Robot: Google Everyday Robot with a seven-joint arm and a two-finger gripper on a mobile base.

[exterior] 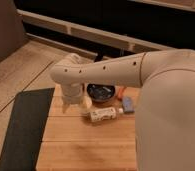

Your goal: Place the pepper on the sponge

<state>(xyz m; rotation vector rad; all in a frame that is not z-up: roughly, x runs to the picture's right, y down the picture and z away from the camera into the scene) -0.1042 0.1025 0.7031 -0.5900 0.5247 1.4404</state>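
The pepper, a small orange-red piece, lies on the wooden table just right of a dark bowl, partly hidden by my arm. Right below it rests the blue-grey sponge, close to the arm's big white shell. My gripper hangs at the end of the white arm over the table's left part, left of the bowl and well away from both pepper and sponge. Nothing shows in its grasp.
A dark bowl stands at the table's back. A white labelled bottle lies on its side in front of it, near the gripper. A dark mat covers the floor left of the table. My arm's shell blocks the right side.
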